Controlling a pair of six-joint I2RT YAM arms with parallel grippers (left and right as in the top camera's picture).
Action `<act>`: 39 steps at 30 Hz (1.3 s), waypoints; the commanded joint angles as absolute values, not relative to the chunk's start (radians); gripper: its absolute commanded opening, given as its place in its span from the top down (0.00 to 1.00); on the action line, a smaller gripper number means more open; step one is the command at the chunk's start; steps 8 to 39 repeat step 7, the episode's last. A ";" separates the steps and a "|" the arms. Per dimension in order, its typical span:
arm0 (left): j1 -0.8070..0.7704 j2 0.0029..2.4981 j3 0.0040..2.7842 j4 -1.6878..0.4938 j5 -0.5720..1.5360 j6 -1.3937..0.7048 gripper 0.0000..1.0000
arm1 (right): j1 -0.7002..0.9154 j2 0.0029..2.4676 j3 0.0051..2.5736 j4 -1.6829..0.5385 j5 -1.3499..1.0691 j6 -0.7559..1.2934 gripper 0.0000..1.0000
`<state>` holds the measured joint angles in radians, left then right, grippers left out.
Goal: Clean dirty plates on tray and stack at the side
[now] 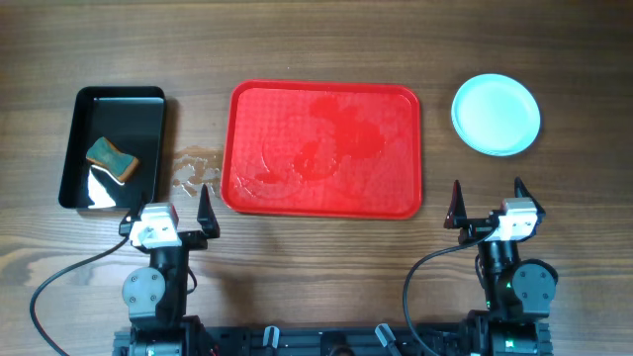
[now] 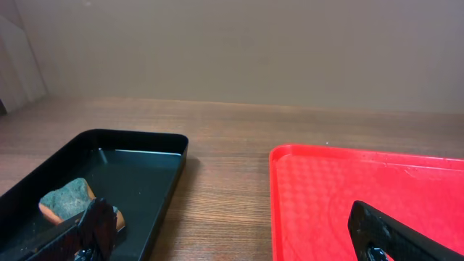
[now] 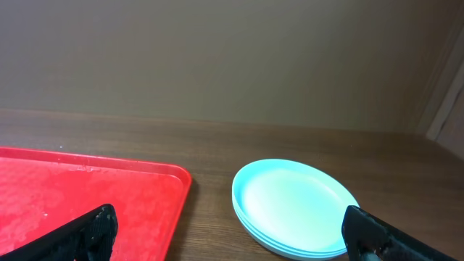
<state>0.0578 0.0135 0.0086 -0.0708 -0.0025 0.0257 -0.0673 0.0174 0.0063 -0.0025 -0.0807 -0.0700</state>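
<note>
The red tray lies mid-table with nothing on it but wet patches; it also shows in the left wrist view and the right wrist view. The pale-blue plates sit in one stack on the wood at the far right, also in the right wrist view. My left gripper is open and empty near the table's front edge, between the black tray and the red tray. My right gripper is open and empty in front of the plates.
A black rectangular tray at the left holds a green and orange sponge, also seen in the left wrist view. Water drops lie on the wood between the two trays.
</note>
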 commanded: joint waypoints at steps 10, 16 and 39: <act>0.052 0.003 0.006 -0.075 0.002 0.048 0.00 | -0.072 0.010 0.006 0.001 -0.067 -0.078 0.00; 0.052 0.003 0.006 -0.075 0.002 0.048 0.00 | -0.072 0.010 0.006 0.001 -0.067 -0.078 0.00; 0.052 0.003 0.006 -0.075 0.002 0.048 0.00 | -0.072 0.010 0.006 0.001 -0.067 -0.078 0.00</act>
